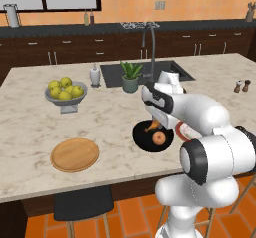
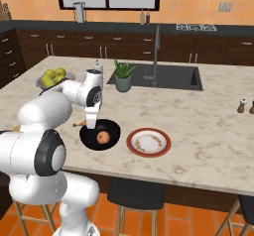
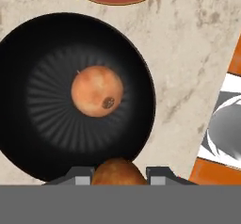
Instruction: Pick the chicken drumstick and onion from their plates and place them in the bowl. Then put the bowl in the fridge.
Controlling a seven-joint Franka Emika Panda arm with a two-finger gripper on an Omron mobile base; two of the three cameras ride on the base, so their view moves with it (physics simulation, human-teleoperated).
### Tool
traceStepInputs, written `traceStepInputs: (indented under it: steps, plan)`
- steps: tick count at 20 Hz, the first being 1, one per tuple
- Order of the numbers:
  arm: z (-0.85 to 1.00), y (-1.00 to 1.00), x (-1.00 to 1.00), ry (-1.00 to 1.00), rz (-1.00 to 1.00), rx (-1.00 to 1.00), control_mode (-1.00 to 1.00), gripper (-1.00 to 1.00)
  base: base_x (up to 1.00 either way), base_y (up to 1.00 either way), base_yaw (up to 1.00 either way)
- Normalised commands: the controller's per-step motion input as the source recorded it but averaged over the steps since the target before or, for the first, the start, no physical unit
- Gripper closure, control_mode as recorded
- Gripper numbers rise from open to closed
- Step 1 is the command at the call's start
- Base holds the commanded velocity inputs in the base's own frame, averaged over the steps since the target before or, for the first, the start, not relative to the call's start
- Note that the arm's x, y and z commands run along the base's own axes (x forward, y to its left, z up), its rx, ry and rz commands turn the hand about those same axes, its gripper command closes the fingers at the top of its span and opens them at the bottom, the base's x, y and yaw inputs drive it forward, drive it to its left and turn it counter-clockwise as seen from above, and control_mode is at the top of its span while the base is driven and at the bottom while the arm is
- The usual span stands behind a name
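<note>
The glossy black bowl [image 3: 42, 124] stands near the counter's front edge, with the round orange-brown onion [image 3: 96, 91] resting in its middle. My gripper [image 3: 117, 173] hovers over the bowl's rim, shut on the golden-brown chicken drumstick [image 3: 117, 171], whose thick end shows between the fingertips. From the base views the gripper [image 1: 152, 123] [image 2: 91, 125] points down at the bowl [image 1: 142, 139] [image 2: 114, 130], and the drumstick's thin end [image 2: 78, 124] sticks out sideways. The light-wood plate [image 1: 75, 154] and the red-rimmed white plate [image 2: 149, 142] lie bare. The fridge is out of view.
A grey footed fruit bowl with yellow-green apples [image 1: 65, 93] stands at the left. A potted plant [image 1: 130, 77], a soap dispenser [image 1: 94, 75] and the sink [image 1: 165, 69] with its tap lie behind. Salt and pepper shakers [image 1: 241, 86] stand far right. A stool [image 1: 82, 204] sits below the counter edge.
</note>
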Motion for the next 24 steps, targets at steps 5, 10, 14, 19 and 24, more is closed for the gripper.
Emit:
traceStepInputs:
  steps: [5,10,14,19,24]
  plan:
    - [-0.4,-0.03,0.52,0.0,0.0,-0.06,-1.0,1.0,0.0,0.0,0.0]
    - [-0.33,0.0,0.02,-0.03,0.02,-0.01,-1.0,1.0,0.0,0.0,0.0]
    - [-0.24,-0.03,0.18,-0.02,0.07,0.0,-1.0,1.0,0.0,0.0,0.0]
    - [-0.07,0.0,0.13,0.0,0.02,0.0,-1.0,1.0,0.0,0.0,0.0]
    - [-0.05,0.0,0.14,0.0,0.0,0.0,-1.0,-1.0,0.0,0.0,0.0]
